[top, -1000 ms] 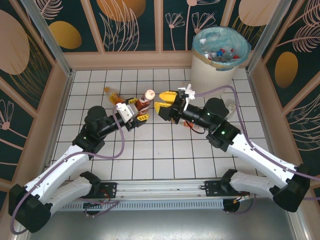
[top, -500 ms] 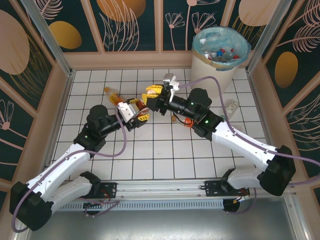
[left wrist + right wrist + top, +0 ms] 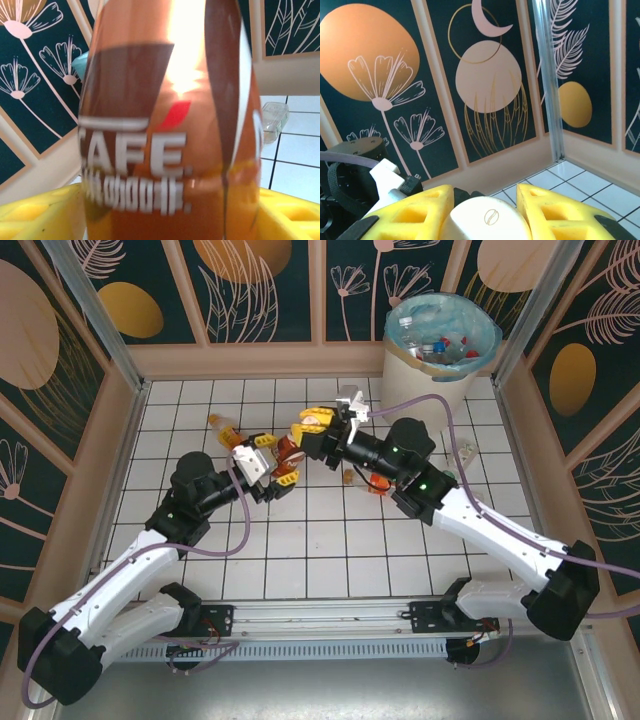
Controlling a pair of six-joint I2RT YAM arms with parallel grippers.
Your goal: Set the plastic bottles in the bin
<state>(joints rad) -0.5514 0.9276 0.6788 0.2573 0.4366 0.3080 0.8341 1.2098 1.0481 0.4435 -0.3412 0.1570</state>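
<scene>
Left gripper (image 3: 268, 459): opening around the brown bottle (image 3: 288, 449), which is upright above the tiled table (image 3: 320, 540), toward the far middle; the wrist view shows the brown label (image 3: 170, 150) filling the gap between the yellow fingers (image 3: 45, 210).

Right gripper (image 3: 318, 427): its yellow fingers (image 3: 560, 210) sit either side of the white cap (image 3: 487, 220); whether they actually press on it I cannot tell, the view being so close.

Step in hand: looks like a handover of the brown bottle from left arm to right, which stands nearer the bin (image 3: 432, 360).

Bin: far right corner of the table, blue liner (image 3: 480, 345) folded over the rim, several bottles already inside.

Other bottles: one with an orange label (image 3: 225, 427) lies near the far left of the table; a clear one (image 3: 464, 452) lies toward the right edge; something red and orange (image 3: 375, 483) shows under the right forearm, probably another bottle.

Risk, slip: a grip on the smooth cap alone may be shallow, so the bottle could drop if the left fingers let go too soon.

Risk, tug: if both hold while either arm pulls away, the bottle may twist or crush.

Risk, cable: the right arm's purple cable (image 3: 420, 405) loops near the bin and could snag on a swing that way.
</scene>
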